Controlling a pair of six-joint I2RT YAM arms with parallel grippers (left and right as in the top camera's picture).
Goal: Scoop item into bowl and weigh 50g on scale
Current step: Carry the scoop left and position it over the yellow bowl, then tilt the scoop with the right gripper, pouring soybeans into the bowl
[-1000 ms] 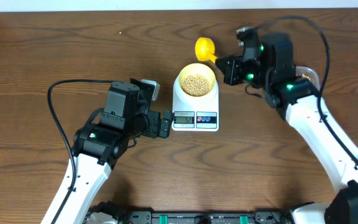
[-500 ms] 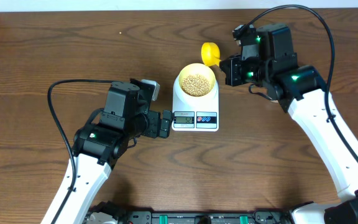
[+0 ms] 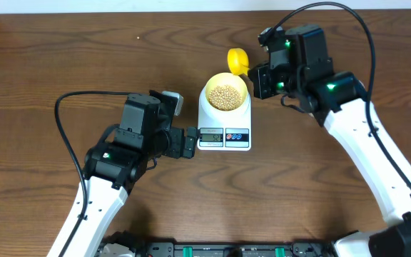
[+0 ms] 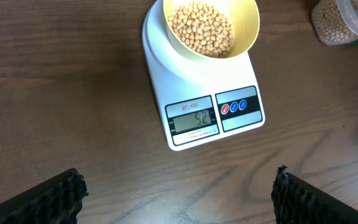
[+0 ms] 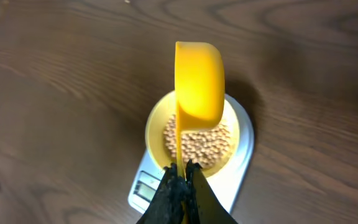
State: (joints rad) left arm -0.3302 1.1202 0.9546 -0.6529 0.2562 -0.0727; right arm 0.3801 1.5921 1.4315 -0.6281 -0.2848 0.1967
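Note:
The pale yellow bowl (image 3: 225, 91) holds tan beans (image 3: 225, 97) and sits on the white scale (image 3: 224, 128), whose display reads 52 in the left wrist view (image 4: 194, 118). The bowl (image 4: 210, 28) and beans (image 4: 201, 28) show there too. My right gripper (image 3: 257, 75) is shut on the handle of the bright yellow scoop (image 3: 237, 60), held turned on its side above the bowl's far right rim. In the right wrist view the scoop (image 5: 199, 81) hangs over the bowl (image 5: 194, 134), gripper (image 5: 182, 169) clamped on its handle. My left gripper (image 3: 189, 142) is open, just left of the scale.
A clear plastic tub of beans (image 4: 347, 18) stands right of the scale in the left wrist view; my right arm hides it from overhead. Black cables (image 3: 70, 107) loop off both arms over the brown wooden table (image 3: 84, 57).
My right gripper has rolled the scoop onto its side. The left arm, bowl and scale have not moved.

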